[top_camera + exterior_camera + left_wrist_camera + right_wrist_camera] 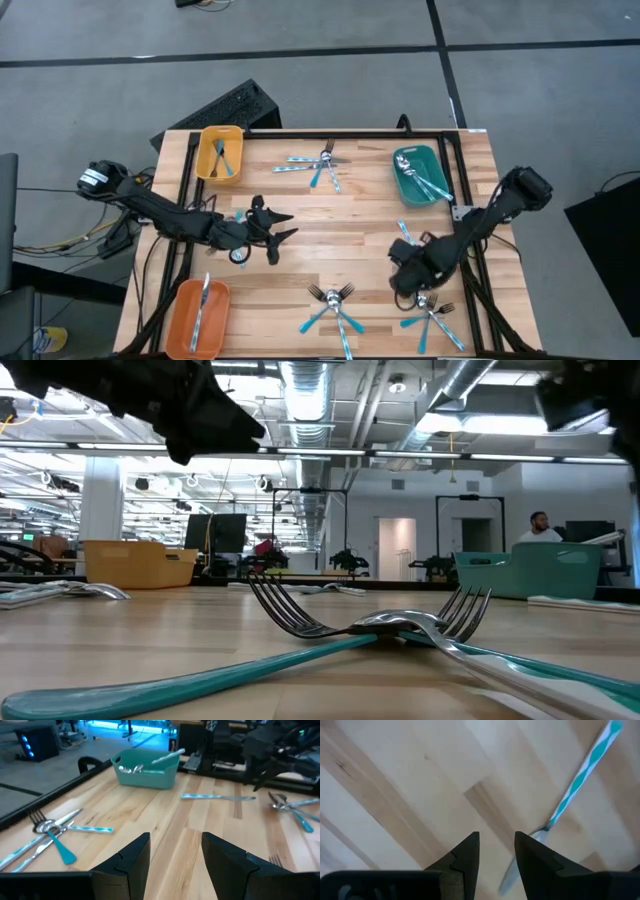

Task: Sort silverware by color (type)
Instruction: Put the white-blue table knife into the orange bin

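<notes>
I have the right end effector low over the counter, near its right front corner, its two dark fingers parted by a narrow gap with bare wood between them and nothing in their grip. Just beside one fingertip lies a piece of silverware, its striped light-blue handle running away from a blurred metal head; I cannot tell whether it is a fork, spoon or knife. From above, this end effector hangs just behind the cluster of blue-handled pieces at the right front edge.

My left end effector hangs over the left middle of the counter, fingers partly open and holding nothing, pointed across the boards toward the right arm.

The rest of the silverware lies in groups: a crossed pile of two forks and a spoon at the middle of the front edge, another pile near the middle of the back edge, and a single piece lying alone toward the right side. The teal tray at the back right holds spoons, the yellow tray at the back left corner holds a few pieces, and the orange tray at the front left corner holds one or two.
</notes>
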Tool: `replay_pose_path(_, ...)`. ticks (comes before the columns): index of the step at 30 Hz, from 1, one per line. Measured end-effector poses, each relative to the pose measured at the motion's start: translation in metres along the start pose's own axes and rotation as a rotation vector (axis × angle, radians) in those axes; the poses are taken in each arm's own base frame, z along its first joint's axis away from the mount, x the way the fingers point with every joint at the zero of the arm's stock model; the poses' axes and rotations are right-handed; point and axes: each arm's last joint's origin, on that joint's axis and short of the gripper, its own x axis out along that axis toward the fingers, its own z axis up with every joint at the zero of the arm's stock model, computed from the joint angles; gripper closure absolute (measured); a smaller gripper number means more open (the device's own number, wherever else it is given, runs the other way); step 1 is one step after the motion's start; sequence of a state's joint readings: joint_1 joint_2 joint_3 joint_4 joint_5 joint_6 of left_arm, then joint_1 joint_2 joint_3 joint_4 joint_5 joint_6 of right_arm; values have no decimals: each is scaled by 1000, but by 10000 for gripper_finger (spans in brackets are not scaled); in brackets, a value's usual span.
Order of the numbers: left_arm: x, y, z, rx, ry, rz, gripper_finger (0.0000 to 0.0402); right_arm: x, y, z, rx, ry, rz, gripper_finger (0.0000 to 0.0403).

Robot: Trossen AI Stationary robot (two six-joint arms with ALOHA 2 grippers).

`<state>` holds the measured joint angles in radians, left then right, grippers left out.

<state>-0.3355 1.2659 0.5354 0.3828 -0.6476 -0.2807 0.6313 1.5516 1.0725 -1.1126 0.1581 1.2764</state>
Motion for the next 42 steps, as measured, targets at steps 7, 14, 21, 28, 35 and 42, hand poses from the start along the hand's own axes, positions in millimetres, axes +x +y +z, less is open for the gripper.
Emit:
replay_pose_path(7, 9, -6, -4, 6, -27, -16, 235, 13, 17, -33, 128, 62, -45, 258)
replay_pose_path(14, 3, -12, -4, 7, -35, -56, 235, 19, 25, -65, 370, 54, -88, 258)
replay_pose_path(21, -8, -24, -7, 71, -35, -108, 235, 25, 28, -82, 498, 35, -130, 258)
replay_pose_path(28, -9, -26, -7, 85, -35, -114, 235, 25, 29, -83, 544, 36, -121, 258)
replay_pose_path(35, -9, -26, -7, 115, -37, -113, 235, 24, 32, -91, 559, 113, -106, 258)
replay_pose_path(42, -9, -25, -7, 137, -37, -112, 235, 22, 32, -106, 559, 115, -108, 258)
